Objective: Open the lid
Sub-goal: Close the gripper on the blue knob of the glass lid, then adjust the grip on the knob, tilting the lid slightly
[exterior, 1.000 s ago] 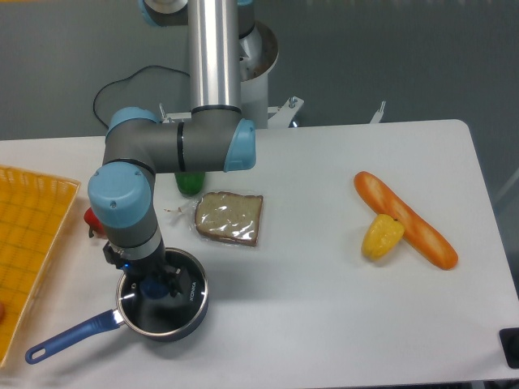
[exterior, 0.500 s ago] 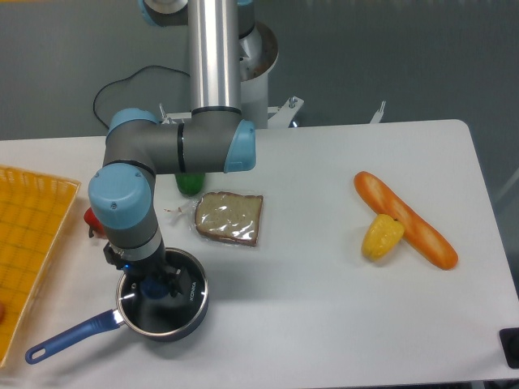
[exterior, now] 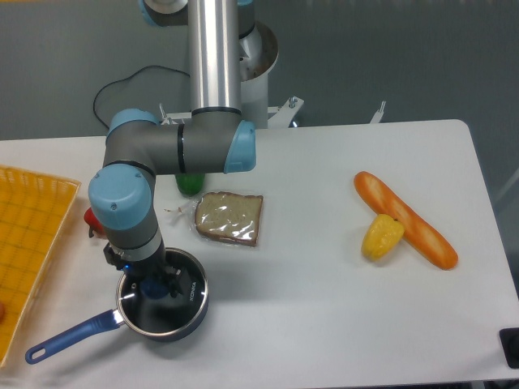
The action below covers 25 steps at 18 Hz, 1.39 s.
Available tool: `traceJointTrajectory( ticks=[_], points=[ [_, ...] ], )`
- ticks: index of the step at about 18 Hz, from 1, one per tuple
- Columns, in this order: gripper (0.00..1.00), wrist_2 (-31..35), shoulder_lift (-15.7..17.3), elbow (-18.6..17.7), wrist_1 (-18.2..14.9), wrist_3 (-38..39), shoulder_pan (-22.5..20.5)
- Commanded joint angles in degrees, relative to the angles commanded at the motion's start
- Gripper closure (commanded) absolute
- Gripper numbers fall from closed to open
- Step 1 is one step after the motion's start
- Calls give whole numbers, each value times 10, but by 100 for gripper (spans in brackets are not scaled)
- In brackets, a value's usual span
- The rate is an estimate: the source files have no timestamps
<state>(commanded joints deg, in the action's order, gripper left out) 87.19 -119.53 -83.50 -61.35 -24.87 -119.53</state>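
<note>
The lid (exterior: 180, 301) is a clear glass disc with a thin metal rim, lying flat on the dark saucepan (exterior: 195, 312) at the front left of the table. Its blue knob (exterior: 152, 288) shows between my fingers. My gripper (exterior: 154, 284) points straight down over the middle of the lid. Its black fingers (exterior: 172, 279) stand on either side of the knob and are open. The saucepan's blue handle (exterior: 69, 336) points to the front left.
A wrapped slice of bread (exterior: 229, 217) lies just behind the pan. A green object (exterior: 190, 183) and a red one (exterior: 92, 220) sit partly behind my arm. A yellow basket (exterior: 28, 243) stands at the left edge. A baguette (exterior: 404, 219) and a yellow piece (exterior: 382, 236) lie at the right.
</note>
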Motion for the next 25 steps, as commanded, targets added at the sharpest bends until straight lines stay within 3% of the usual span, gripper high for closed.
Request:
traceJointTrajectory(
  ticks=[10,17,18,25],
  points=[
    [8,0,-2,0,0,0,1],
    [20,0,-3,-1,0,0,1],
    [26,0,-3,-1,0,0,1],
    [28,-1,-1,0,0,-3,1]
  ],
)
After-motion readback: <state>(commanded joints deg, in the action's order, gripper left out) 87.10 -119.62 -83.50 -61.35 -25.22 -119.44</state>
